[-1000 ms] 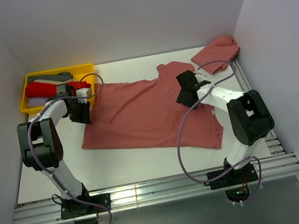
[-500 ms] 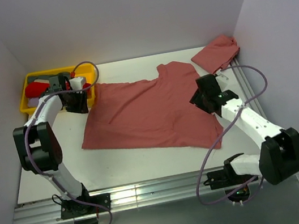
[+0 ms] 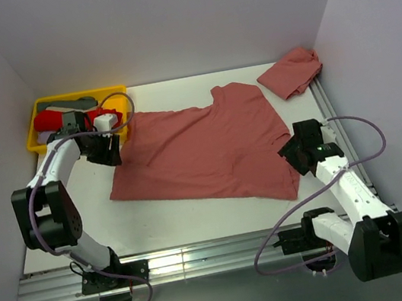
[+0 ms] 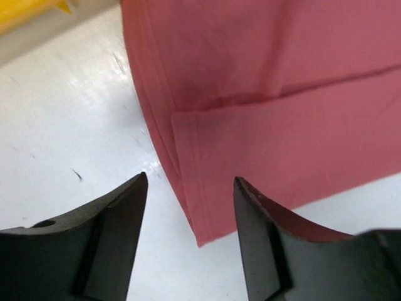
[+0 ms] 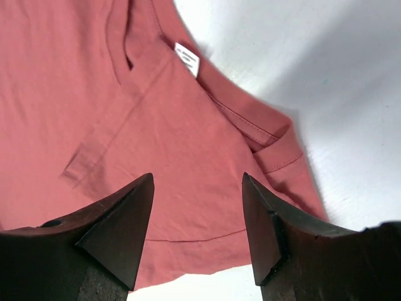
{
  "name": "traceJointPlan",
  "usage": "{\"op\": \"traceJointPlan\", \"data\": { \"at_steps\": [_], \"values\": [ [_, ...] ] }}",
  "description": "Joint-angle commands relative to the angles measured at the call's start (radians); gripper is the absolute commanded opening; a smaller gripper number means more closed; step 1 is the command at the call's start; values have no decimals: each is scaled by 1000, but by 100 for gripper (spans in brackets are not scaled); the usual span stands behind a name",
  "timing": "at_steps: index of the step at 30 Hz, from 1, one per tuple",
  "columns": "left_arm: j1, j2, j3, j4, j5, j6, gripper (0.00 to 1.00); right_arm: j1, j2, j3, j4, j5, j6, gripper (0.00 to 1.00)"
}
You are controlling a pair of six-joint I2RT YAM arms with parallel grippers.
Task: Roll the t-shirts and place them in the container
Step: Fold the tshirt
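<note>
Upper left of the overhead frame: yellow tray [image 3: 36, 141] against the back wall, heaped with a bright red t-shirt [image 3: 53, 119] and a grey t-shirt [image 3: 73, 103]. Just in front of it, left gripper [image 3: 109, 152], poised at the left edge of the spread salmon-red t-shirt [image 3: 201, 150]. Hangs with jaws parted wide, gripping nothing; in the wrist view, brackets a folded hem corner [image 4: 207, 200] of the cloth lying on the white table [image 3: 182, 219]. Centre of frame: lies flat across the table, one sleeve pointing toward the back wall, neckline toward the right. Right of centre, at the shirt's right edge: right gripper [image 3: 298, 151], likewise spread wide and empty, hovering above the cloth. Shows in its wrist view the neck opening and a small white label [image 5: 187, 59], upper middle of that frame, beyond the two dark fingers [image 5: 113, 232]. Upper right corner of the table: second salmon-red t-shirt [image 3: 292, 72], crumpled in a loose fold beside the right wall, well apart from both grippers.
</note>
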Motion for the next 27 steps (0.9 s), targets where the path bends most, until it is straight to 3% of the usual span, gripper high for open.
{"op": "traceJointPlan", "data": {
  "at_steps": [1,4,14,18,20,27],
  "values": [
    [18,-90,-52,-58,45,78,64,-25,41,15,-36,-66,-29,64],
    [47,-137,-116,-75,30,124,66,-25,46,3,-91,-78,-20,61],
    [131,-171,-201,-168,71,231,68,-24,-147,-39,-324,-40,32,65],
    [140,-154,-208,-170,84,242,69,-24,-147,-94,-337,-71,30,65],
    [145,-137,-205,-181,102,242,76,-24,-126,-109,-332,-83,27,65],
    [148,-102,-195,-175,130,236,77,-24,-63,-171,-259,-77,58,65]
  ]
}}
